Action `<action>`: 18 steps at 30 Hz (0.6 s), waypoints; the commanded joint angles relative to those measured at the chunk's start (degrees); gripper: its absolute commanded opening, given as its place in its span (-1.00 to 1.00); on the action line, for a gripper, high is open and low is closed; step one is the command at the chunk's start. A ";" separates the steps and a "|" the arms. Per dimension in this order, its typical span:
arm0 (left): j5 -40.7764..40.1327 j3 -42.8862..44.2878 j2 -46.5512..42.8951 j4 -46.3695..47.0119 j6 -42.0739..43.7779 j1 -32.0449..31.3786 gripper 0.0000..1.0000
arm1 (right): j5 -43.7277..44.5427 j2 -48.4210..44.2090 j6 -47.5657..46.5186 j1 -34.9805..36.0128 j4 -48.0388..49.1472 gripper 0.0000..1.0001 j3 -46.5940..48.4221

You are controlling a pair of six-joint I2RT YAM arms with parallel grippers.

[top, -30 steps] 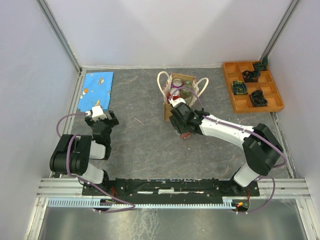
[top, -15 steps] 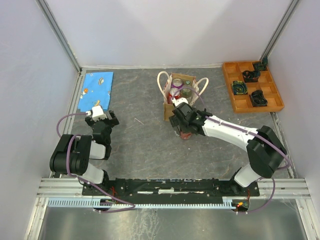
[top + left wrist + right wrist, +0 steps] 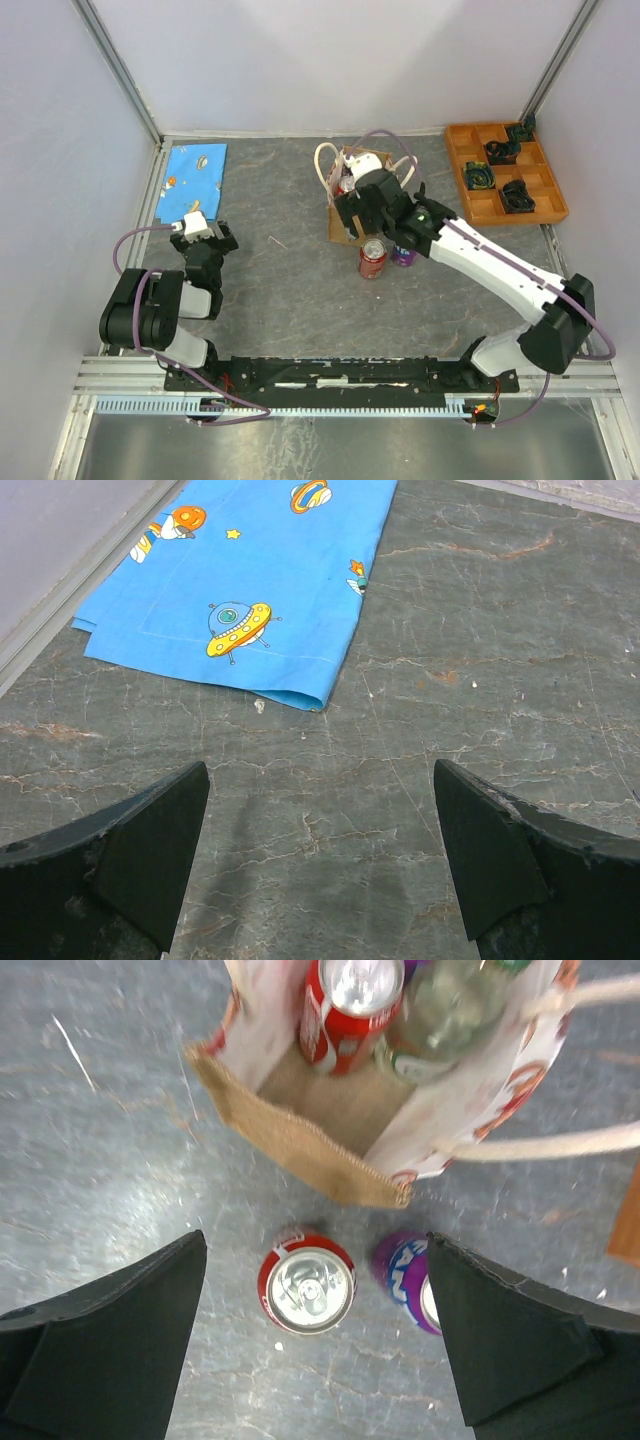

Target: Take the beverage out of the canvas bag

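The tan canvas bag [image 3: 300,1140] with cream handles stands open at the back middle of the table [image 3: 340,228]. Inside it are a red can [image 3: 350,1000] and a clear bottle [image 3: 440,1010]. In front of the bag, on the table, stand a red can [image 3: 307,1285] [image 3: 372,259] and a purple can [image 3: 405,1278] [image 3: 404,254]. My right gripper [image 3: 315,1248] [image 3: 358,212] is open and empty, raised over the bag's near edge and the two cans. My left gripper [image 3: 320,775] [image 3: 205,235] is open and empty, low over bare table at the left.
A blue printed cloth [image 3: 193,180] [image 3: 250,580] lies at the back left, just beyond the left gripper. An orange compartment tray [image 3: 540,205] with dark objects sits at the back right. Walls close in the table on three sides.
The right gripper, earlier low around the red can in front of the bag, has let it go, risen and moved back toward the bag. The left arm has not moved.
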 commanded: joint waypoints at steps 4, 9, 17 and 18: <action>-1.18 1.21 0.35 2.06 2.94 -0.16 0.99 | 0.86 -0.82 -5.46 0.15 1.96 0.67 9.72; -1.18 1.19 0.38 2.02 2.90 -0.15 0.99 | 2.89 6.17 -6.02 -0.30 2.45 0.22 16.88; -1.16 1.19 0.37 2.00 2.96 -0.16 0.99 | -3.19 17.16 -3.39 -6.33 -0.10 0.27 26.35; -1.20 1.18 0.34 2.01 2.94 -0.16 0.99 | -3.53 18.43 -2.60 -7.32 -0.61 0.34 27.26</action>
